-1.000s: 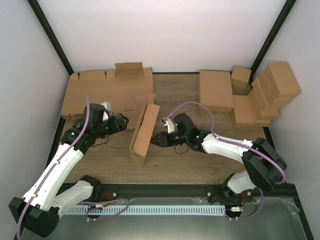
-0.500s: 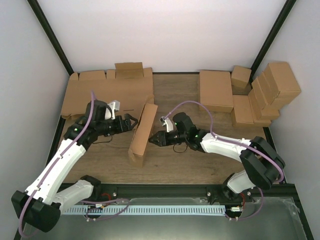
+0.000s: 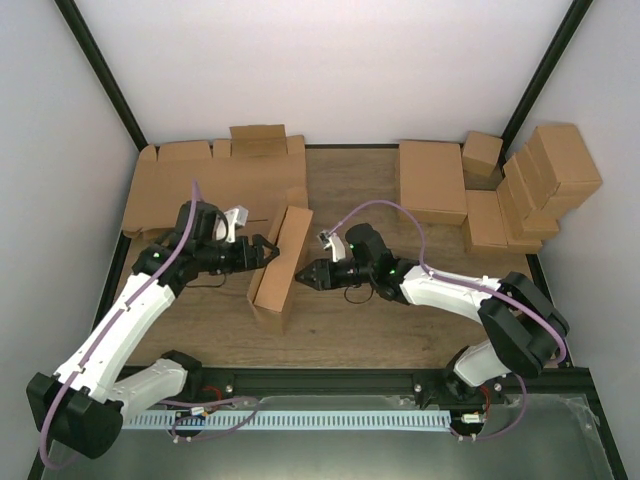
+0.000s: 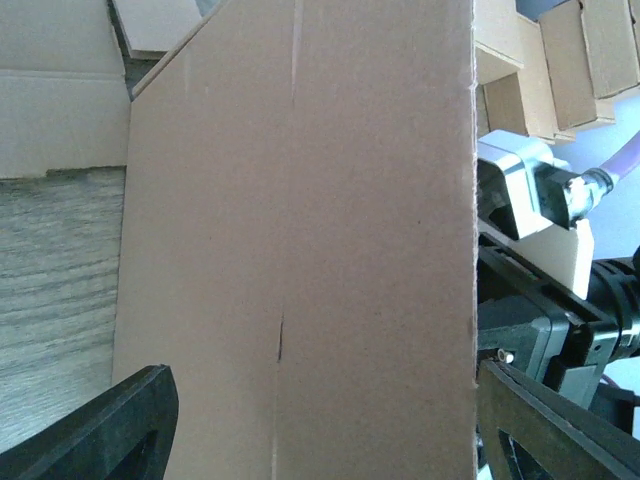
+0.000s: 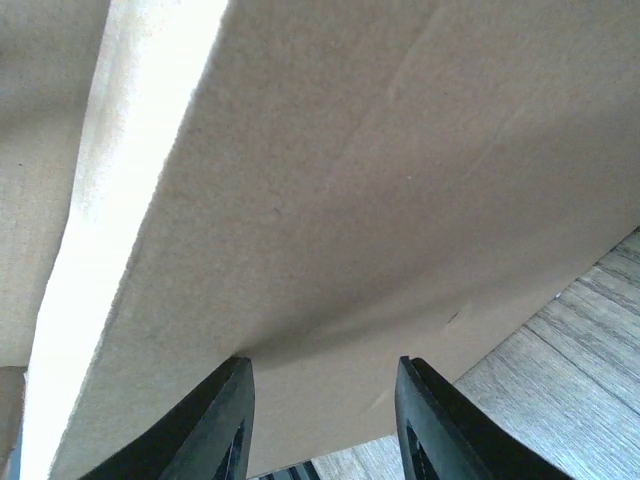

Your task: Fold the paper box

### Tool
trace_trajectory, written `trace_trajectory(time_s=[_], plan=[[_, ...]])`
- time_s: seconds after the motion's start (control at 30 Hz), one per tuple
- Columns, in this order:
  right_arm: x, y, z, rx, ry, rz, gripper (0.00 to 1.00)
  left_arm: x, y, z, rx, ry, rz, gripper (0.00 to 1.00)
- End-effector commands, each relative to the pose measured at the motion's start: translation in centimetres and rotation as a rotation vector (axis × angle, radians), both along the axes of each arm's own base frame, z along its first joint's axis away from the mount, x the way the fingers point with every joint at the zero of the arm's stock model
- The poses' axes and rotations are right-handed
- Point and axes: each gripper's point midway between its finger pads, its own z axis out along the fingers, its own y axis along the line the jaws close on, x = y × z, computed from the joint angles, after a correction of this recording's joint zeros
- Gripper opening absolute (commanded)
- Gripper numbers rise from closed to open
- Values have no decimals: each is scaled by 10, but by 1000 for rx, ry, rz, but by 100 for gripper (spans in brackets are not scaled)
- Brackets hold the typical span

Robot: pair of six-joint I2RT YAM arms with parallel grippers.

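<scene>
The paper box [image 3: 279, 262] stands on a long edge in the middle of the table, leaning left, a shallow brown cardboard shape with its flaps folded in. My left gripper [image 3: 268, 251] is at its left face, jaws wide apart. In the left wrist view the box panel [image 4: 300, 250] fills the space between the left gripper's [image 4: 325, 375] two fingers. My right gripper [image 3: 306, 273] meets the box from the right. In the right wrist view both fingertips [image 5: 232, 385] rest against the cardboard [image 5: 350, 200], with a gap between them and nothing held.
A pile of flat cardboard blanks [image 3: 215, 185] lies at the back left. Finished brown boxes [image 3: 540, 185] are stacked at the back right beside a flat closed box [image 3: 432, 180]. The right arm's wrist [image 4: 540, 200] shows just behind the box edge.
The left gripper has moved right up to the box. The right gripper has barely moved. The box has shifted and tipped a little to the left.
</scene>
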Motion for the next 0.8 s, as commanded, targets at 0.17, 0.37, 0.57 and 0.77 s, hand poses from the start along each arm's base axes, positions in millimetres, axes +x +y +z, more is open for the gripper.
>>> trace_trajectory(time_s=[0.17,0.37,0.57,0.77], plan=[[10,15,31,89,-45,-12,49,-1,9,-5,71,-4,1,79],[14,17,37,114,-38,-38,54,-1,19,-13,134,8,22,77],[18,20,41,131,-38,-48,60,-3,25,-17,174,16,34,74],[22,24,44,142,-35,-53,70,-4,31,-22,217,24,34,73]])
